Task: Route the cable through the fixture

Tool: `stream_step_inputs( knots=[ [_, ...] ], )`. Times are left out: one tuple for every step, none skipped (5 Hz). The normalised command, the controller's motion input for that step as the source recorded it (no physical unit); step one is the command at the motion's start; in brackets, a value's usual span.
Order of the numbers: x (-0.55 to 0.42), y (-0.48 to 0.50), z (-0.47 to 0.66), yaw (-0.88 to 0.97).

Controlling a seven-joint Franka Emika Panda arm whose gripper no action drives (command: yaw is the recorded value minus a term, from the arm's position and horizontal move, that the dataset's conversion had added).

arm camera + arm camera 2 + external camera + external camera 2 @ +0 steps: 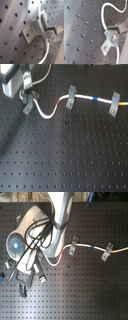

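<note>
Counter: black perforated board, holes everywhere, which is why the clips can stand bolted wherever they're needed. Nothing else loose on it that I can make out.

Arm: I've got it parked over the first exterior view's upper left, body blocking a good chunk of the second exterior view.

Gripper: sitting right down at the leftmost clip. I'd say it's pinching the cable partway along, since the cord runs straight into it, but honestly I can't tell from these views whether the jaws are really closed on it.

Cable: white cord, already lying through the middle and right clips, red-orange band just beside the middle one and blue band between the two. From there it sags into a loop toward the gripper, slack I think is needed to steer the cord.

Fixture: the grey bent clip in both wrist views, also at. Cable passes right by its screw, touching or nearly so; seated in the slot or just beside it, can't tell.

Step in hand: my guess is threading this last clip.
</note>
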Motion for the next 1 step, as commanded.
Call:
stream_step_inputs(
  knots=[
    [-0.007,0.163,0.0,0.04]
  ],
)
